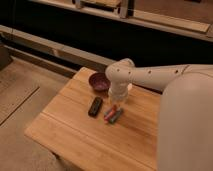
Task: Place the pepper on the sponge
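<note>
The arm's thick wrist hides most of the gripper (115,104), so whether it is open or closed cannot be told, nor whether it touches anything. It hangs just above the pepper (108,114), which lies along the left edge of the sponge (117,118) on the wooden table (65,127). The arm reaches in from the right and bends straight down, between the purple bowl (99,81) and the sponge.
</note>
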`<state>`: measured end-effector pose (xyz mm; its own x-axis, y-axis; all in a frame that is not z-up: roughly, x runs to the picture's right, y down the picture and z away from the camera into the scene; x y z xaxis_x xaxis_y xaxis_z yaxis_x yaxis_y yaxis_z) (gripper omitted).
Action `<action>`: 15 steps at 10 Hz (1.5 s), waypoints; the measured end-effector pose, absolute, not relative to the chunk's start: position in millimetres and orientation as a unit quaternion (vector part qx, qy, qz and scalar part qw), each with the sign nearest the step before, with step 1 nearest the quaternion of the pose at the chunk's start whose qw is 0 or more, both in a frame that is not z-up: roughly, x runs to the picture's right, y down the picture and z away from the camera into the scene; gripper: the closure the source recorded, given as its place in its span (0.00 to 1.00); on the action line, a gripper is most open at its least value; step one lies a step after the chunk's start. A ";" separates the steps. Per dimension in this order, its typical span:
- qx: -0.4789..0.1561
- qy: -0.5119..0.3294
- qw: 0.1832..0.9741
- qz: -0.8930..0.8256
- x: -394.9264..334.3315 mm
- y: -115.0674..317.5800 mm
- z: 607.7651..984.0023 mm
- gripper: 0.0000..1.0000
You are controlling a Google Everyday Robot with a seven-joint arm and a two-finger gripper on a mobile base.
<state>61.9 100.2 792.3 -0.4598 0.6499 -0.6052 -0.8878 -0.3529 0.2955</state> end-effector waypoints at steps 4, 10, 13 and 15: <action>-0.199 0.304 0.482 0.797 60.6 101.9 792.4 0.44; -0.204 0.303 0.484 0.795 59.7 103.1 793.8 0.24; -0.205 0.303 0.484 0.795 60.5 103.9 793.9 0.24; -0.203 0.301 0.486 0.795 60.4 102.3 792.6 0.24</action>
